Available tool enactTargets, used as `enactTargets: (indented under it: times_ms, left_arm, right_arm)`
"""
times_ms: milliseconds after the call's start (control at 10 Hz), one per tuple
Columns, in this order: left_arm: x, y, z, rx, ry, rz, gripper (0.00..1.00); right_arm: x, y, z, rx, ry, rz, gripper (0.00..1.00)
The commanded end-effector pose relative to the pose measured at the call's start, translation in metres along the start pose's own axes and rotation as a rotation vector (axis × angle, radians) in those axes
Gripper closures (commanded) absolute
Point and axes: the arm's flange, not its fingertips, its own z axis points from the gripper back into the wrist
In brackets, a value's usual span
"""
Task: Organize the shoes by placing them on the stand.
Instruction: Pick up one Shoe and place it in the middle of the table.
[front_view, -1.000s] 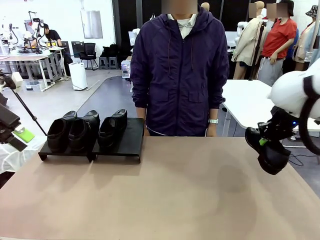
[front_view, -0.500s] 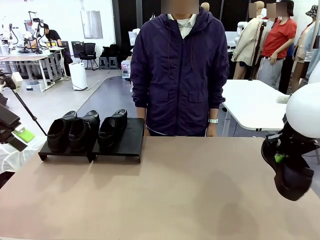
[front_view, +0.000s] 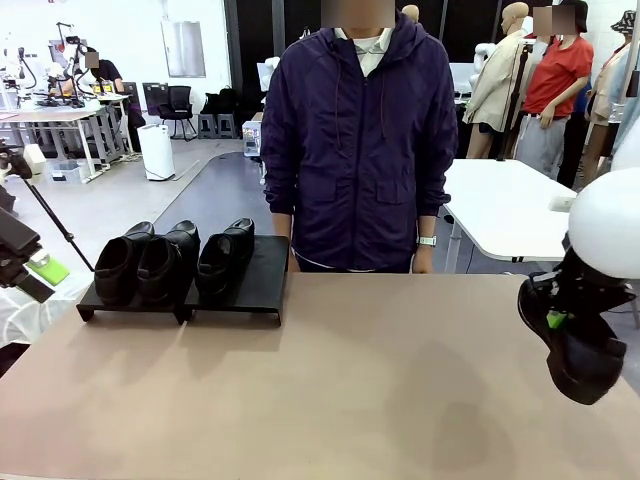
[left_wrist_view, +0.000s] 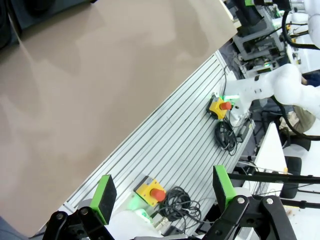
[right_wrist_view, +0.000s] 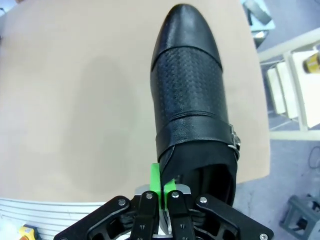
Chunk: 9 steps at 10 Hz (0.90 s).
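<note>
Black shoe (right_wrist_view: 192, 100) in the right hand (right_wrist_view: 161, 187); front view adds stand (front_view: 255, 280).

Person (front_view: 360, 140) wearing dark purple hooded zip jacket, wristwatch (front_view: 427, 242); white right arm (front_view: 607, 220) showing black gripper linkages, green pads (left_wrist_view: 104, 197).

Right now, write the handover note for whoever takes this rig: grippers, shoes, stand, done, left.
Right gripper: shut on the rim of the fourth shoe, held above the table's right edge.
Left gripper: open, holding nothing, off the table's left side.
Stand: far left of the table, in front of the person.
Done: three shoes sit side by side on the stand.
Left: carry the held shoe across and set it on the free spot at the stand's right end.
</note>
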Motion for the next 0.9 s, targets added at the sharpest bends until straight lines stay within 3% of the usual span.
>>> enactTargets:
  times_ms: [0,100,200,500,800]
  left_arm:
    - [0.001,-0.001,-0.001,-0.001,-0.009,0.002,0.00]
    - [0.001,-0.001,-0.001,-0.001,-0.009,0.002,0.00]
    - [0.001,-0.001,-0.001,-0.001,-0.009,0.002,0.00]
    - [0.001,-0.001,-0.001,-0.001,-0.009,0.002,0.00]
    - [0.001,-0.001,-0.001,-0.001,-0.009,0.002,0.00]
  right_arm:
    - [-0.026,0.073,-0.004,-0.054,-0.048,0.022,1.00]
    - [-0.042,0.126,-0.008,-0.053,-0.032,0.019,1.00]
    - [-0.048,0.155,-0.010,-0.057,-0.016,-0.045,1.00]
    - [-0.062,0.252,-0.037,-0.056,0.010,0.044,1.00]
    - [-0.059,0.318,-0.071,-0.049,0.019,0.127,1.00]
